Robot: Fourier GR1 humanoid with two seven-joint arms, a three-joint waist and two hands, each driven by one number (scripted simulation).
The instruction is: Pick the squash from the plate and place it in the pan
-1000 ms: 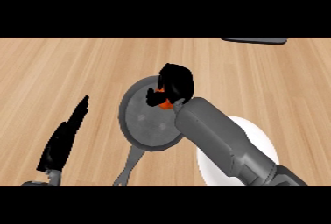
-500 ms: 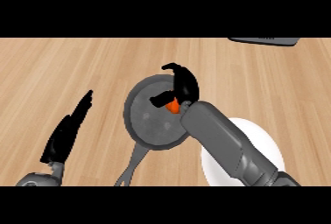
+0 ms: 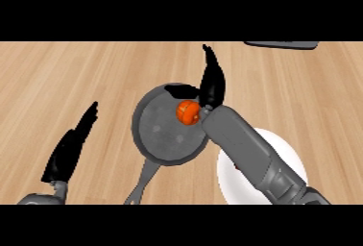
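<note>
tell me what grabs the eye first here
The bright orange squash stands out, lying in the grey pan near its right rim at the picture's middle. Right beside it the right hand points straight up, fingers open. The white plate shows at lower right, partly under the forearm.

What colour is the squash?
Orange; the squash lies in the grey pan, seen in the head view.

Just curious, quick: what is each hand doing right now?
Left hand: open, fingers straight, holding nothing.
Right hand: open, fingers straight, above the squash in the pan.
</note>
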